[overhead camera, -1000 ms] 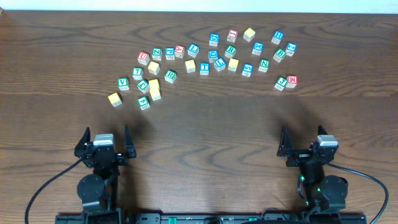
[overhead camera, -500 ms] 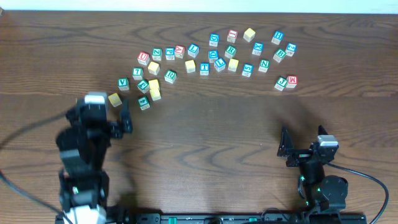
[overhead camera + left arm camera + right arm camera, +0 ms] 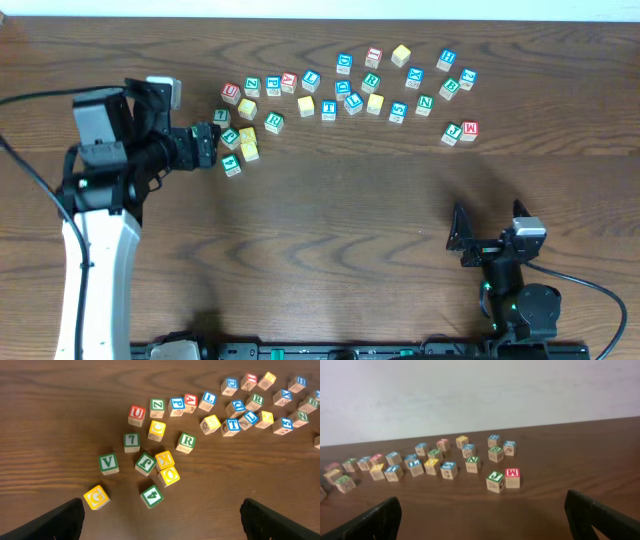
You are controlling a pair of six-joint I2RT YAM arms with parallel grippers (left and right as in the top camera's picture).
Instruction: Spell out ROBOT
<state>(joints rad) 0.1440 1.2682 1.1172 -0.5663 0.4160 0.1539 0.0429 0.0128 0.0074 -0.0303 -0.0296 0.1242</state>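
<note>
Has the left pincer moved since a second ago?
Yes: the left pincer travelled up from the near table edge; it now stands open, left of the green R cube.

The left arm (image 3: 98, 265) is wearing a long white shell low down and black joints above. A grey camera block (image 3: 97, 118) is sitting on top and a green light (image 3: 84, 184) is glowing. The left cable (image 3: 35, 96), black, is running off it. The left gripper (image 3: 210, 146) is showing matte black. The right arm (image 3: 515, 295) is showing all black, carrying a silver-grey block (image 3: 526, 231). The right cable (image 3: 600, 287), black, is looping off.
</note>
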